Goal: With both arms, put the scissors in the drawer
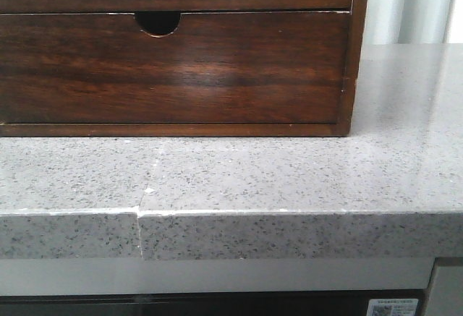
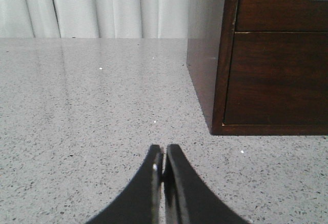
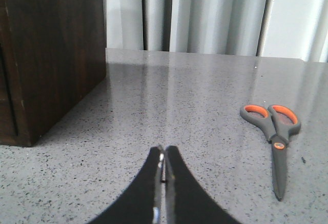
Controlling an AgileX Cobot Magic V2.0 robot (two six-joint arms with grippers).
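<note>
The drawer [image 1: 173, 70] of glossy dark reddish-brown wood sits closed in a wooden cabinet at the back of the counter, its half-round notch [image 1: 158, 22] in the top edge. It also shows in the left wrist view [image 2: 279, 78]. The scissors [image 3: 274, 134], grey with orange-lined handles, lie flat on the counter in the right wrist view, blades closed, out of the front view. My left gripper [image 2: 164, 152] is shut and empty over bare counter, beside the cabinet's corner. My right gripper [image 3: 164, 152] is shut and empty, apart from the scissors.
The cabinet's side wall [image 3: 56, 55] stands close beside my right gripper. The speckled grey counter [image 1: 289, 178] has a front edge with a seam [image 1: 139, 215]. White curtains [image 2: 102, 6] hang behind the counter.
</note>
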